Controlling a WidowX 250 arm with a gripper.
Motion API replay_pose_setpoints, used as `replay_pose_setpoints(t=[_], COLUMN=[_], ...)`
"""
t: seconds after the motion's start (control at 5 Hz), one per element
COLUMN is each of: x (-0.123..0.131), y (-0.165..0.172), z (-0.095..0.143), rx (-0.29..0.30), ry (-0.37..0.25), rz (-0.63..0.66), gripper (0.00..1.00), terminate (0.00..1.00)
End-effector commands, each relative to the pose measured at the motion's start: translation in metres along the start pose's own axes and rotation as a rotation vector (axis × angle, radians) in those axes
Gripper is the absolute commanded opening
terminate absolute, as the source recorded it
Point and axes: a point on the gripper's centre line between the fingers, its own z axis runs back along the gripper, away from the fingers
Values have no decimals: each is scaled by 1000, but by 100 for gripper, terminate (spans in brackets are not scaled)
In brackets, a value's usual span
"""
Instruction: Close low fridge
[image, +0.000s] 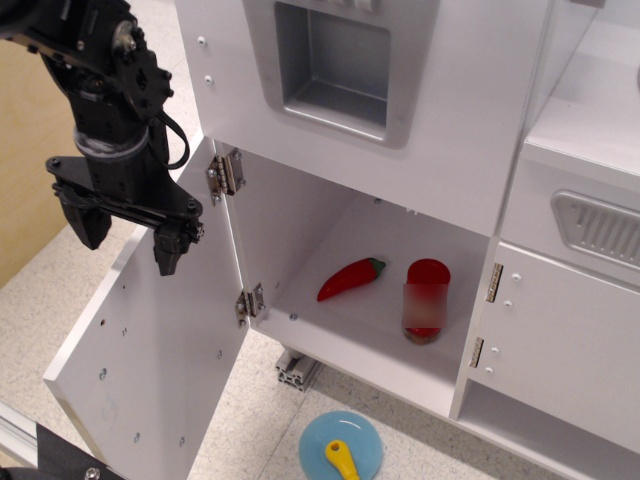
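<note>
The low fridge is the white lower compartment of the toy fridge, and it stands wide open. Its large flat white door swings out to the left on two metal hinges; only its inner face shows, the handle is hidden. My black gripper hangs open and empty above the door's upper edge, left of the hinges, fingers pointing down. Inside the compartment lie a red chili pepper and a red can.
Above is the white panel with the recessed grey dispenser. To the right is a smaller white cabinet door. On the floor in front lies a blue plate with a yellow item. A metal frame foot sits under the fridge.
</note>
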Motion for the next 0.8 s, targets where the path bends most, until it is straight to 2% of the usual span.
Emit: replay_pose_setpoints(t=[0.0, 0.2, 0.4, 0.6], x=[30, 30, 29, 29], y=[1, -8, -23, -42], z=[-11, -21, -20, -10], rx=[4, -15, -43, -80], ry=[-58, -86, -46, -30], rz=[52, 38, 30, 34], gripper=[100, 100, 100, 100], terminate=[0, 0, 0, 0])
